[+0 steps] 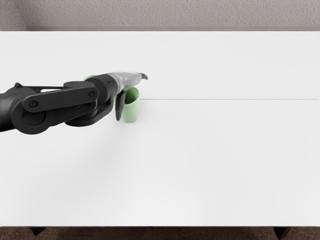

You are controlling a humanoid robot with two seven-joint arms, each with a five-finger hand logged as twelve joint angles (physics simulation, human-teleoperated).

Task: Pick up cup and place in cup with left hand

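Observation:
My left hand (132, 98) reaches in from the picture's left edge, its fingers extended to the right above a green cup and its thumb pointing down along the cup's left side. The green cup (131, 112) looks upright, its rim partly covered by the hand. I cannot see a grasp on it. Behind the forearm, a small piece of a second green object (90, 77) shows; the arm hides the rest.
The white table (210, 160) spans the view, with a thin seam running right from the cup. Its far edge lies before a grey textured wall (175, 12). My right arm is out of view.

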